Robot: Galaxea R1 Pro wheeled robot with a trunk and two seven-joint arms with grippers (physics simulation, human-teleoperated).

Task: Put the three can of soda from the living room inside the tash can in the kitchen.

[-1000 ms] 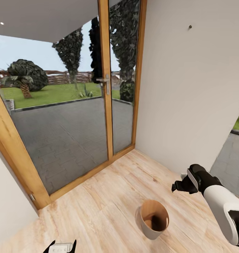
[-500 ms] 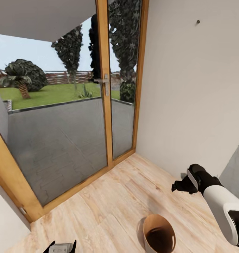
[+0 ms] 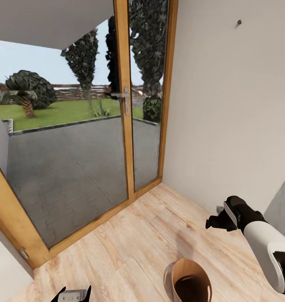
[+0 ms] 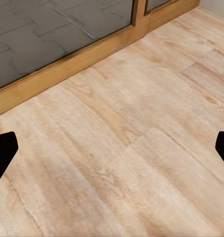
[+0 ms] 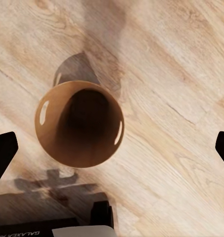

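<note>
Bin: the tash can (image 3: 192,282) stands on the light wood-plank floor (image 3: 129,243), near the wood-framed glass doors (image 3: 125,105).
Right gripper (image 3: 220,221): spread wide, empty, above the bin (image 5: 79,123).
Left gripper (image 3: 71,295): spread wide, empty, over bare floor.

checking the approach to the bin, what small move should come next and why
Probably roll back or tilt the head down slightly: the tash can is cut off at the head view's lower edge. The right wrist view looks into its dark inside, and no can sits between either end effector's fingertips.
</note>
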